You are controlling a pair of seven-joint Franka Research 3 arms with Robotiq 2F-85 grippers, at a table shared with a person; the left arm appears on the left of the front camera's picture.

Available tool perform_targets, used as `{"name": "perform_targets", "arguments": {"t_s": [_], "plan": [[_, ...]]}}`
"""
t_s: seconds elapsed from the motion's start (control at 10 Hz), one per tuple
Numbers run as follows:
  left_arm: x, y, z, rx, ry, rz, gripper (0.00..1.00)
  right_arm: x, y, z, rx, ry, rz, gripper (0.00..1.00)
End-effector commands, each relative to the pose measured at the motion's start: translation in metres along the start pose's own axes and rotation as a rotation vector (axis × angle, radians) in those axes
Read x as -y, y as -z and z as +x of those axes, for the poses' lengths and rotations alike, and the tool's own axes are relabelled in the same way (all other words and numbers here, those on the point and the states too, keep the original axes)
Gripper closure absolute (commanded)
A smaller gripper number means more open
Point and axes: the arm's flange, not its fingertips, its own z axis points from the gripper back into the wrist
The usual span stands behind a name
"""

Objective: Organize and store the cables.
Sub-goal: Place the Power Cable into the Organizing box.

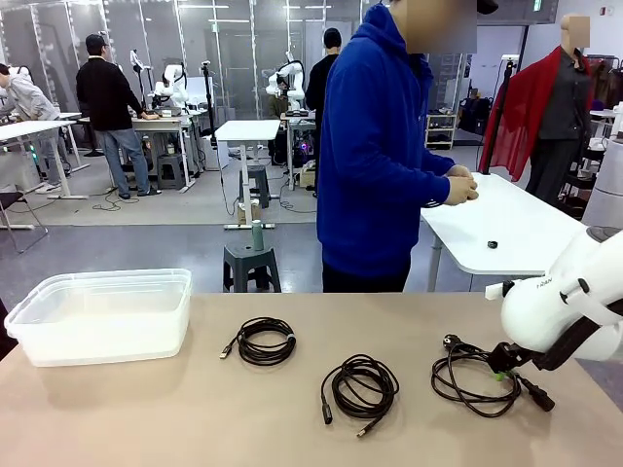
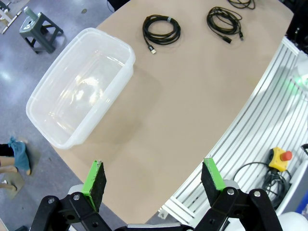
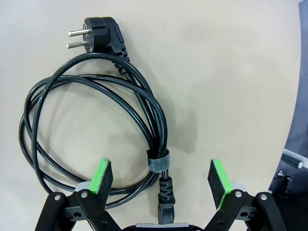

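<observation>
Tan table [image 1: 146,409] holds bin [image 1: 102,342] and cables [image 1: 265,342]; left tool [image 2: 153,166], right tool [image 3: 160,163] both released

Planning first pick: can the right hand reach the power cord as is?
Probably yes: the right hand hangs open just above the power cord, straddling its strapped end, with nothing lying over it.

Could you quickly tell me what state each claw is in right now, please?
Left claw: open, holding nothing.
Right claw: open, over the power cable, not gripping it.
</observation>
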Motion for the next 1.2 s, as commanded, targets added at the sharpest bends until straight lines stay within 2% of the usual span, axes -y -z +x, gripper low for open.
{"name": "perform_targets", "arguments": {"t_s": [0.0,0.5,0.6,1.1], "plan": [[0.0,0.0,0.0,0.0,0.0,0.0,0.0,0.003,-0.002,-0.001,-0.001,0.006,0.0,0.0],[0.0,0.0,0.0,0.0,0.0,0.0,0.0,0.001,0.0,0.0,0.0,0.002,-0.001,0.0],[0.0,0.0,0.0,0.0,0.0,0.0,0.0,0.001,0.005,0.003,-0.016,-0.041,0.035,0.0],[0.0,0.0,0.0,0.0,0.0,0.0,0.0,0.004,0.019,0.01,-0.055,-0.003,0.043,0.0]]}}
